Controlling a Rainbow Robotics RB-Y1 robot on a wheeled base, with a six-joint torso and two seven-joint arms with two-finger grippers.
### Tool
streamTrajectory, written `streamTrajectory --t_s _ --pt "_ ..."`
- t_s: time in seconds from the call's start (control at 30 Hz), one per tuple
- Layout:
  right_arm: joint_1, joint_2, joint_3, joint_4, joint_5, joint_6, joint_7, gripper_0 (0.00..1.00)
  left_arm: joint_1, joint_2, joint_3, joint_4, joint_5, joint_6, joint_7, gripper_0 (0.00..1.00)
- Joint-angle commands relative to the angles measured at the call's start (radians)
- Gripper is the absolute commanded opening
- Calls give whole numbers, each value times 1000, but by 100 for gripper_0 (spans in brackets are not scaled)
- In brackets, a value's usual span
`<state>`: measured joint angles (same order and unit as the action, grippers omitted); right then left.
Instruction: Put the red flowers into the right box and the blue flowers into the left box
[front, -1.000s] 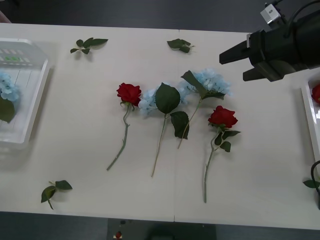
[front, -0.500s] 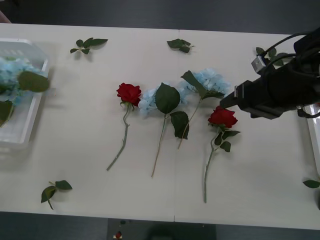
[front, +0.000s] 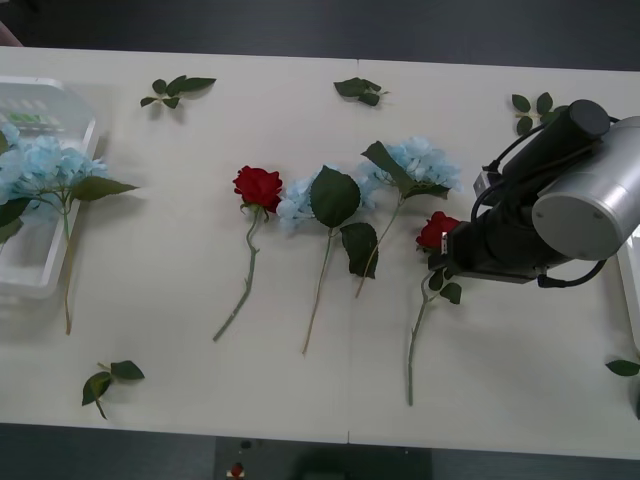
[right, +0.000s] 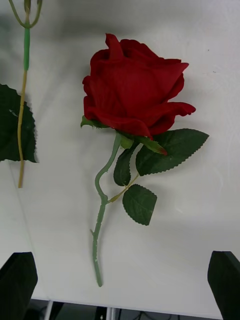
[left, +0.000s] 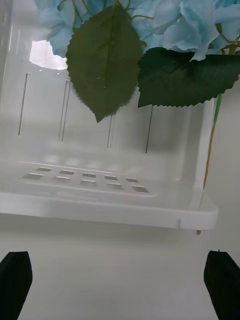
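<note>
1. The right arm (front: 560, 220), seen at the upper right a second ago, has been swung down over a rose (right: 132, 95) at right of centre; its gripper (right: 120, 280) is held wide open with nothing in it, so a grasp seems imminent.
2. The left box (front: 45, 275), at the left edge, now has a blue flower (front: 45, 165) lying across its rim, stem trailing outside.
3. The left gripper (left: 117, 280) is seen open and empty beside that box.
4. Another rose (front: 258, 187) and two blue flowers (front: 420, 160) remain mid-table.

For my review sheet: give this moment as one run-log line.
right gripper: open, over red rose on table | left gripper: open, by white box | blue flower: head in box, stem over rim
</note>
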<state>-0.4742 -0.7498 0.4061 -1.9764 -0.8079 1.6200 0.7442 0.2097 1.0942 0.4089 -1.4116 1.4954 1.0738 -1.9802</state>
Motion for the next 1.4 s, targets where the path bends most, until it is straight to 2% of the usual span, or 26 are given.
streamTrajectory --t_s 0.03,0.23,0.33,0.6,0.73,0.97,1.3,1.4 --pt "-15 24 30 18 55 -28 -49 100 4 52 38 -21 60 -3 -22 100" --pt "-15 79 74 82 131 -65 -39 100 4 52 44 -72 171 5 6 100" --pt "-15 110 89 116 181 -75 -29 100 2 53 64 -119 161 21 80 100" --pt "-15 162 135 203 256 -143 -14 100 -58 53 196 -231 0 275 222 100" --pt "-15 178 151 231 279 -163 -12 100 -85 53 194 -310 -12 308 320 100" --pt "-15 202 168 292 312 -201 -5 100 -211 52 77 -471 -132 307 593 100" --pt "-15 211 186 341 332 -250 -5 100 -432 10 -153 -523 -276 302 808 100" --pt "-15 211 186 341 331 -249 -5 36 -521 -33 -252 -523 -349 302 862 100"
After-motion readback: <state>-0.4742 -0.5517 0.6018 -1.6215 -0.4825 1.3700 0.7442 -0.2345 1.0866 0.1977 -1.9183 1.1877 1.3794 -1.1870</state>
